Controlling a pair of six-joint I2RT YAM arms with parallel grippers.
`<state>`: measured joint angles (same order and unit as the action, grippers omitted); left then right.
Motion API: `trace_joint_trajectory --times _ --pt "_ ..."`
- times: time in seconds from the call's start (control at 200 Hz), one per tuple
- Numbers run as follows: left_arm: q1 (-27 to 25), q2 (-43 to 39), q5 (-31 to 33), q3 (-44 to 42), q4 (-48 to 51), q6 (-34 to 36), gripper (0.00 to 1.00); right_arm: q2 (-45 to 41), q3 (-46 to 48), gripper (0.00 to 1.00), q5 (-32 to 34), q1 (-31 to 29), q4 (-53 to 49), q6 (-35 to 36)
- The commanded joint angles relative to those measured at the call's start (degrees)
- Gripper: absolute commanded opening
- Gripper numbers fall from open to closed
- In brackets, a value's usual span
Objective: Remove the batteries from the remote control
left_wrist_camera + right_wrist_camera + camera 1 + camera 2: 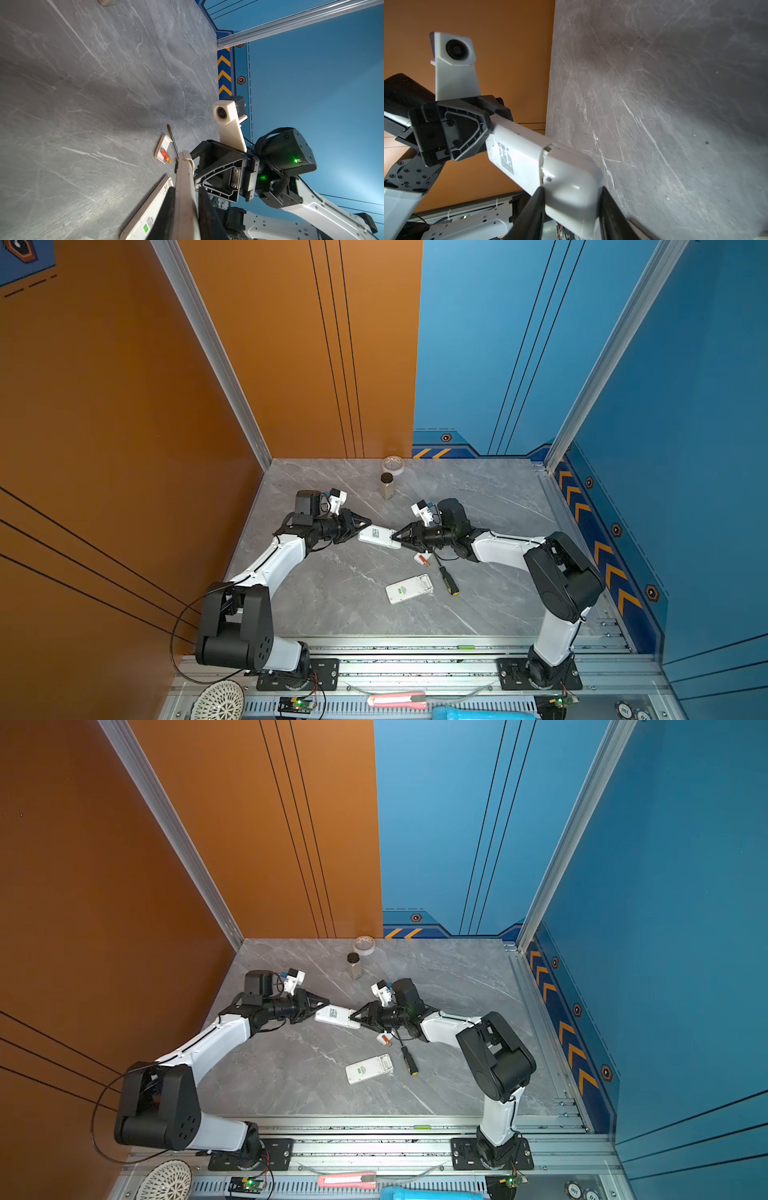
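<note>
Robotics lab cell: orange panels [104, 406], blue panels [478, 344] and aluminium framing [210, 344] enclose a bench [332, 593]; left arm [274, 560] and right arm [503, 547] bolt to a rail [415, 668].

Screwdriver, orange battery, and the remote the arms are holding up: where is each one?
screwdriver [448, 578]: in a top view, on its black-and-yellow handle.
orange battery [165, 155]: left wrist view, middle of its body.
held remote [376, 536]: in a top view, on its labelled back.

Both arms stretch low and inward, the left gripper [365, 530] just to the left of the right gripper [397, 538], nose to nose, each with jaws drawn in to a grip.
</note>
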<state>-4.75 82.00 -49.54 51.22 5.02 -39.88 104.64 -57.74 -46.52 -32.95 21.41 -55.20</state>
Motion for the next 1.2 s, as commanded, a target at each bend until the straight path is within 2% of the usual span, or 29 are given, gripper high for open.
trace_joint_trajectory --times 0.0,0.38,0.491,0.716,0.861,0.921,0.991,1.051,1.196 --pt "1.2 0.2 0.0 2.1 2.0 2.7 0.00 0.8 -1.0 0.41 0.1 0.5 -3.2 1.8" --pt "1.9 0.6 3.0 1.3 3.8 5.3 0.00 1.3 -1.4 0.42 -0.3 0.4 -5.4 2.2" --pt "2.5 1.1 3.3 0.2 3.1 5.4 0.00 2.8 -4.5 0.42 2.4 0.4 -14.0 5.1" --pt "3.9 1.1 3.5 -1.9 3.9 7.5 0.00 4.4 -6.9 0.43 11.2 1.2 -23.0 5.3" --pt "3.9 1.5 3.0 -3.2 3.3 7.8 0.00 5.1 -10.0 0.51 15.6 1.0 -28.8 6.8" --pt "3.9 1.8 3.1 -3.9 2.6 7.8 0.00 5.0 -11.6 0.52 17.9 1.0 -31.2 7.6" --pt "3.9 2.4 3.1 -4.9 1.4 7.2 0.00 5.1 -13.0 0.60 20.0 1.3 -33.0 7.7" --pt "3.8 3.0 3.6 -5.2 1.2 7.2 0.00 5.4 -14.3 0.62 19.9 1.9 -34.2 7.5" --pt "3.8 3.5 4.5 -6.6 0.0 7.1 0.00 -0.1 -13.5 0.69 23.1 2.7 -37.5 9.2"
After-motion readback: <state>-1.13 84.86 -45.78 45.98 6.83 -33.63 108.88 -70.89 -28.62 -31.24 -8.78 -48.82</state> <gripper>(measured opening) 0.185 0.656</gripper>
